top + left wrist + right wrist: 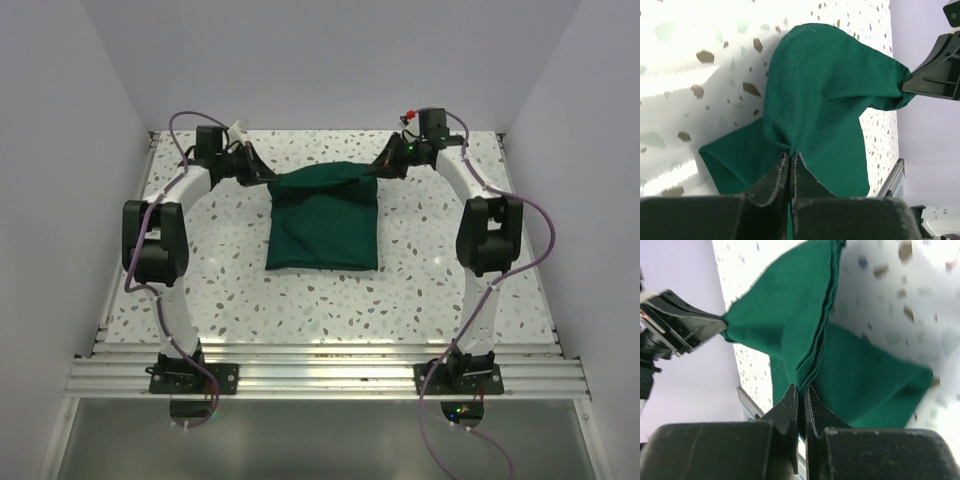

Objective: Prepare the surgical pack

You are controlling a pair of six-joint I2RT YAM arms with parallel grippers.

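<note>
Centre-table, slightly toward 12: surgical pack (325, 228), folded, roughly square footprint, no clear long axis from the top view. Near edge lies flat at 6 on the speckled table (430, 285). Far edge is lifted off the surface, strung along 9–3. Its 10 o'clock corner is pinched by the left gripper (263, 177), jaws pressed together on the fabric. The 2 o'clock corner is pinched by the right gripper (379, 167), likewise clamped on fabric. Both arms reach up from bases at 6, elbows bowed outward, wrists turned inward facing each other across the pack.
</note>
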